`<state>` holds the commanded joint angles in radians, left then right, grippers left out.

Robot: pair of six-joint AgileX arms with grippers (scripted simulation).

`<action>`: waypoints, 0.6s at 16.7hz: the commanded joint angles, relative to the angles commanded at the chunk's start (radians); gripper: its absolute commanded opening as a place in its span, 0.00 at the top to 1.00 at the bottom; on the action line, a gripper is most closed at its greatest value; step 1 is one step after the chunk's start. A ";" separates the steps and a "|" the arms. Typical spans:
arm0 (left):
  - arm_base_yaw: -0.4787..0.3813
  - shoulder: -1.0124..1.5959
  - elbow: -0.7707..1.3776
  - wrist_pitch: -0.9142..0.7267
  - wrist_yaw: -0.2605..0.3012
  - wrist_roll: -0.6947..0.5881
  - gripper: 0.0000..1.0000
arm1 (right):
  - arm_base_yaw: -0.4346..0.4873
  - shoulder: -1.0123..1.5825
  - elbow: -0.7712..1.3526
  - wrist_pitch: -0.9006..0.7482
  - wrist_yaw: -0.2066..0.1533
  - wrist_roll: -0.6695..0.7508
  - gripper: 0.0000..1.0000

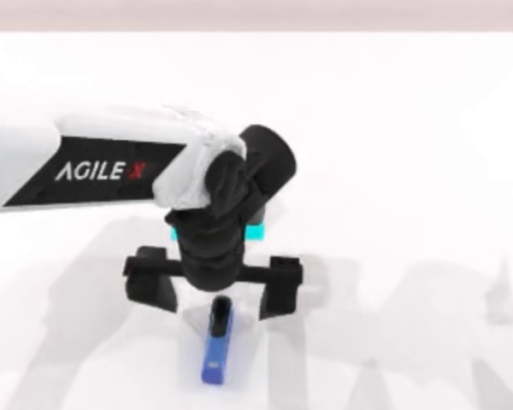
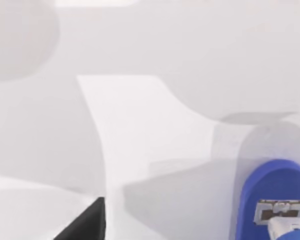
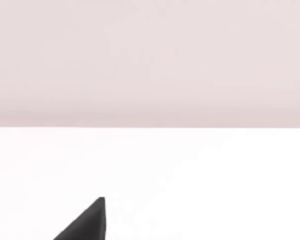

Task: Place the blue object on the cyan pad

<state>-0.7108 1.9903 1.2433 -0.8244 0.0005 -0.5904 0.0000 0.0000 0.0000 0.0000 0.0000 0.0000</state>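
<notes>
The blue object (image 1: pixel 215 343) lies flat on the white table near the front edge, its black cap pointing towards the back. My left gripper (image 1: pixel 215 290) hangs over that capped end, open wide, one finger on each side and neither touching the bar. In the left wrist view the blue object (image 2: pixel 276 192) shows its pale mark, and one dark fingertip (image 2: pixel 90 226) stands well apart from it. The cyan pad (image 1: pixel 257 231) is mostly hidden under my left wrist; only slivers show on both sides. My right arm is out of the top view.
The white table (image 1: pixel 410 171) runs back to a pale pink wall (image 1: pixel 256 15). The right wrist view shows one dark fingertip (image 3: pixel 92 222) over the bare table, facing the wall.
</notes>
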 joint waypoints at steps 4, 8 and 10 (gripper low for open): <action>0.000 0.000 0.000 0.000 0.000 0.000 0.23 | 0.000 0.000 0.000 0.000 0.000 0.000 0.00; 0.000 0.000 0.000 0.000 0.000 0.000 0.53 | 0.000 0.000 0.000 0.000 0.000 0.000 0.00; 0.000 0.000 0.000 0.000 0.000 0.000 0.68 | 0.000 0.000 0.000 0.000 0.000 0.000 0.00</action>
<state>-0.7108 1.9903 1.2433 -0.8244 0.0005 -0.5904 0.0000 0.0000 0.0000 0.0000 0.0000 0.0000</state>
